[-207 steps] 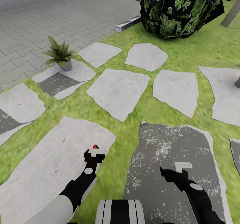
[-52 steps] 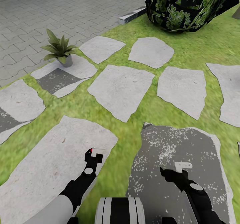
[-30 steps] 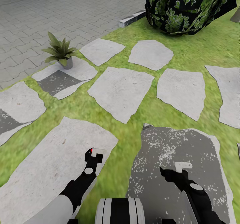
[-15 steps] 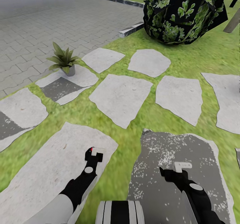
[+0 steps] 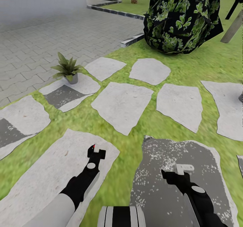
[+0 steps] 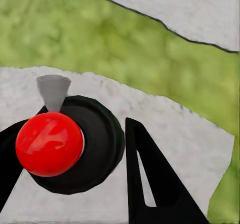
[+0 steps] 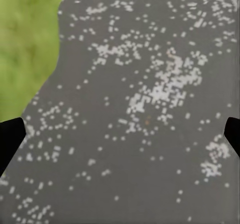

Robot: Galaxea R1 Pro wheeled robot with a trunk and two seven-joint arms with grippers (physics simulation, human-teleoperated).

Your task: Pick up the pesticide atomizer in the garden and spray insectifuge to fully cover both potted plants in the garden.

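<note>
Olive-green potted plant [image 5: 67,69] sits beside grey paving [image 5: 40,41].

Open lawn [image 5: 145,117] and flat stepping stones [image 5: 122,105] lie ahead of both arms, offering low, unobstructed room. One potted plant [image 5: 68,68] stands at the paving [image 5: 50,41] edge, far left. A big dark bush [image 5: 180,16] blocks the far side, with a slanted trunk [image 5: 232,28] beside it.

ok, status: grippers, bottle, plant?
Left gripper shut on the spray bottle. Right gripper open, empty, over dark stone. One potted plant ahead left on a stepping stone; grass between.
</note>
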